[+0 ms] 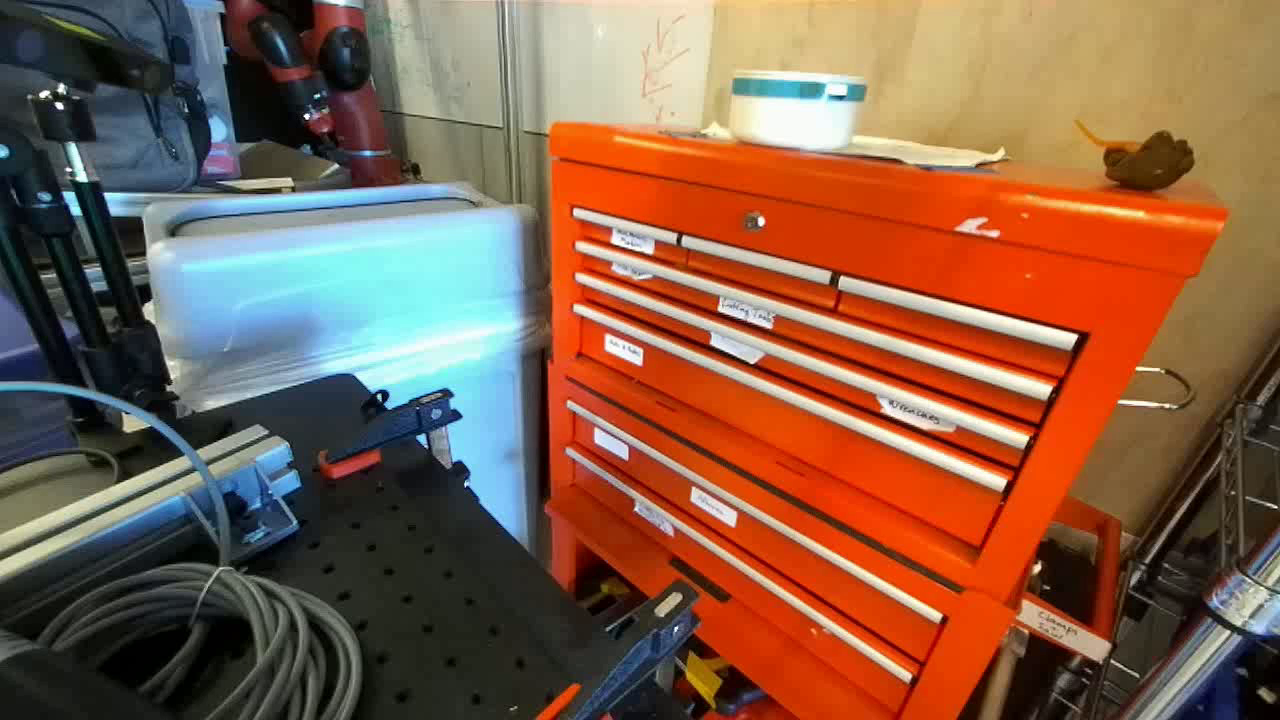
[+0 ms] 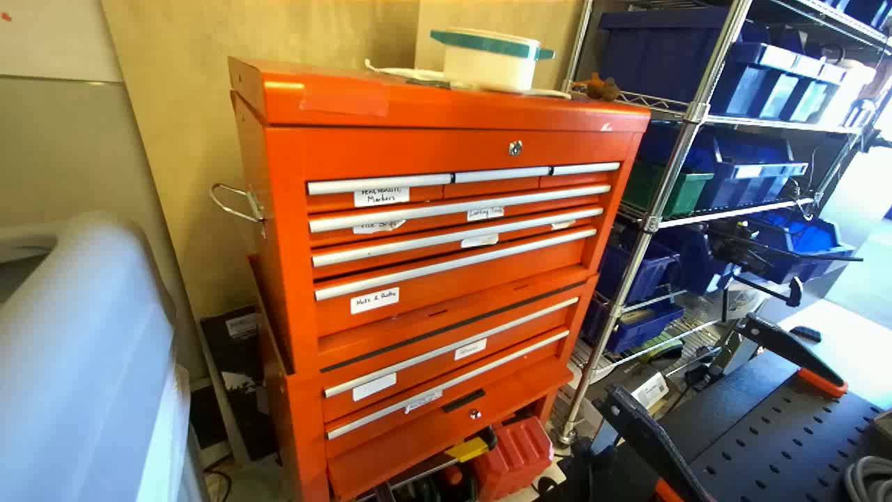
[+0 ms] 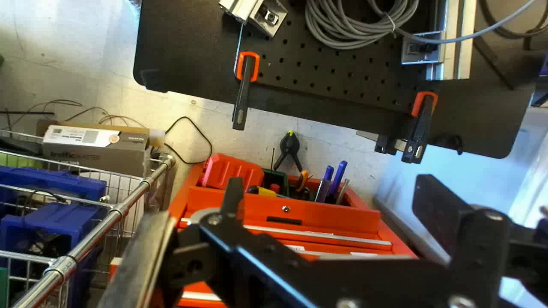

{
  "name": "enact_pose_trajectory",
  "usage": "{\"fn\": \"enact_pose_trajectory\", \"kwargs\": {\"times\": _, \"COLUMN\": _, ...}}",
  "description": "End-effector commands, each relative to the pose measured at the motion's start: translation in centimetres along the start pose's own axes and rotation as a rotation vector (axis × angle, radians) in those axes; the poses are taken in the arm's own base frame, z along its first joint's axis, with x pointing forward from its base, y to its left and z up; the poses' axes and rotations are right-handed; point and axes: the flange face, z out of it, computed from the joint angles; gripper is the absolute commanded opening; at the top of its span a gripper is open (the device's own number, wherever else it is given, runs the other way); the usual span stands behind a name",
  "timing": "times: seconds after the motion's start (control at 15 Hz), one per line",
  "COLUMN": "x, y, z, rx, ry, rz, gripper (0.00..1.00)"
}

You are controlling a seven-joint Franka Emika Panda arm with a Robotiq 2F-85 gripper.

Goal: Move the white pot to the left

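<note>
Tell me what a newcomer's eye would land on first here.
Most likely the tall orange metal drawer cabinet, dominating both exterior views. On its top sits a squat white pot with a teal band. Next, perhaps, the black metal gripper, looming across the bottom of the wrist view, jaws apart.

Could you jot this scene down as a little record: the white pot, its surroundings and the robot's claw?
White pot: upright, teal-banded
Resting place: top of the orange cabinet, seemingly on a pale sheet
Neighbour: brown object, also on the cabinet, apart from the pot
Gripper: open, holding nothing
Wrist view: pot not shown
Nearby: blue bins on a wire shelf; cable coil on a black bench
</note>
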Motion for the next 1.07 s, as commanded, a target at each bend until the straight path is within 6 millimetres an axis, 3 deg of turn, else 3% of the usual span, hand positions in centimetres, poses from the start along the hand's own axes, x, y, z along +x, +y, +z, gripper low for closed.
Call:
{"fn": "enact_pose_trajectory", "kwargs": {"times": 0.0, "x": 0.0, "y": 0.0, "z": -0.1, "rx": 0.0, "ry": 0.0, "rz": 0.0, "gripper": 1.0}}
{"fn": "enact_pose_trajectory", "kwargs": {"times": 0.47, "x": 0.7, "y": -0.4, "z": 0.1, "rx": -0.001, "ry": 0.013, "rz": -0.014, "gripper": 1.0}}
{"fn": "enact_pose_trajectory", "kwargs": {"times": 0.67, "x": 3.0, "y": -1.4, "z": 0.0, "rx": -0.015, "ry": 0.068, "rz": -0.036, "gripper": 1.0}}
{"fn": "enact_pose_trajectory", "kwargs": {"times": 1.0, "x": 9.0, "y": -3.9, "z": -0.4, "rx": 0.033, "ry": 0.278, "rz": -0.037, "gripper": 1.0}}
